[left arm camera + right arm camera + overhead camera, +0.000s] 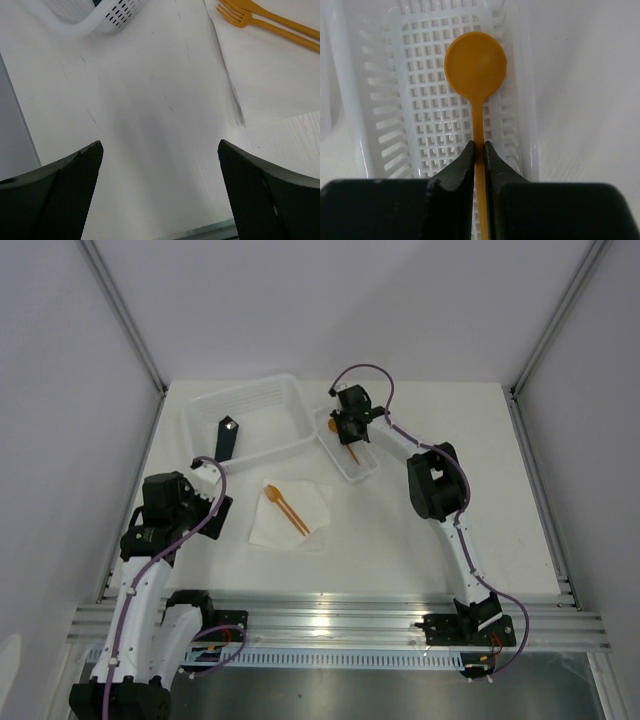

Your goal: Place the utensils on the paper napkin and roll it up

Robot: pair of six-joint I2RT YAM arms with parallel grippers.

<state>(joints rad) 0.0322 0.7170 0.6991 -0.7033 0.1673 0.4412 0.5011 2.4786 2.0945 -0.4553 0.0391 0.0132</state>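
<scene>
1. Right gripper (479,148) was recorded nearly closed, its fingers (462,165) pinched on the thin stem of the orange spoon (475,62), just below the round bowl.
2. The spoon was seen over the slotted floor of the small white tray (365,115). Whether it rested on the floor or was lifted off it could not be told.
3. From above, the small white tray (366,472) was noted at the far middle of the table (420,540), just beside the right corner of the larger white tray (262,388).
4. Left gripper (159,145) was found spread wide with nothing held. It was poised well above bare table, just left of the paper napkin (280,80).
5. The paper napkin (272,532) was logged flat on the table between the two arms, on the near side of the trays.
6. Two orange utensils (287,508) were observed lying on the napkin side by side on a diagonal. Fork tines (239,17) were visible on them in the left wrist view.
7. A black bar with a white dot (226,435) was noted inside the larger tray.
</scene>
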